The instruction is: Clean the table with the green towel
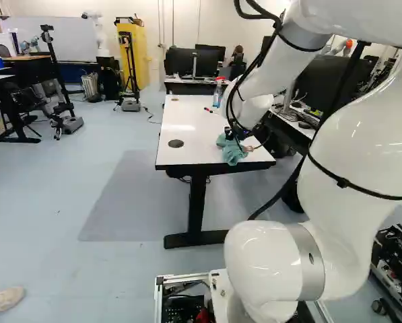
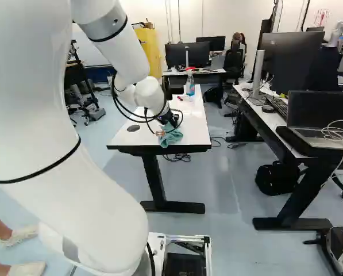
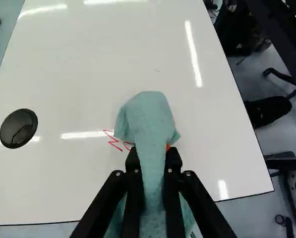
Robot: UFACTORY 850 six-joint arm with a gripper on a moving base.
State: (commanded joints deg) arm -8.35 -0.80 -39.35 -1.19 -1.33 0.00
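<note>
Tool [image 2: 170, 119] clenched on the green towel [image 3: 147, 119], fingers [image 3: 133, 168] parted only by its bunched thickness.

At the near end of the white table [image 2: 195, 123], the pincer [image 2: 170, 119] holds the green towel [image 2: 172, 135].

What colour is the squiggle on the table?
The squiggle is red; it shows best in the wrist view.

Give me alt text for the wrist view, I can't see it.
The end effector grips a green towel over a white table, and a red scribble runs up to the towel's edge. A round black grommet is set in the table, on the scribble's side of the towel.
</note>
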